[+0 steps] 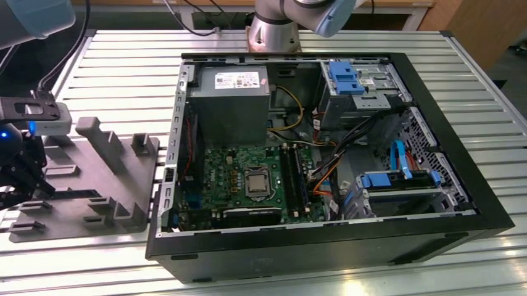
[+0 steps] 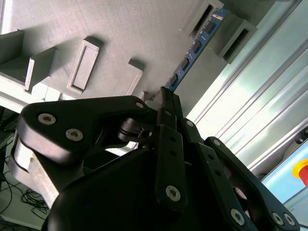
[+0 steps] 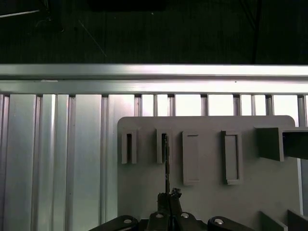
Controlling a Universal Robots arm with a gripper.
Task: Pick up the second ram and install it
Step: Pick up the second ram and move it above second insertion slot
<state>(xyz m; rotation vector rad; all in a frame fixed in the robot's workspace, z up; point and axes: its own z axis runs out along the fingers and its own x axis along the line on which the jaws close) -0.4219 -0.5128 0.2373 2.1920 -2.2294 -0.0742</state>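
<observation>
The second ram [image 2: 195,50] is a thin dark stick with small chips, standing on edge. Its far end lies between two raised blocks of the gray fixture [image 2: 120,29]. In the first wrist view the second ram [image 3: 167,163] is seen edge-on, running from a slot in the gray fixture [image 3: 207,192] back to my fingertips. My gripper [image 2: 166,96] is shut on the near end of the stick. In the exterior view my gripper [image 1: 29,185] hangs over the near left part of the fixture [image 1: 115,179].
An open computer case [image 1: 321,246] stands to the exterior view's right of the fixture. It holds a motherboard [image 1: 231,172] with long black memory sockets [image 1: 292,179], a power supply [image 1: 229,105], cables and drive bays. The table is slatted metal [image 1: 123,61].
</observation>
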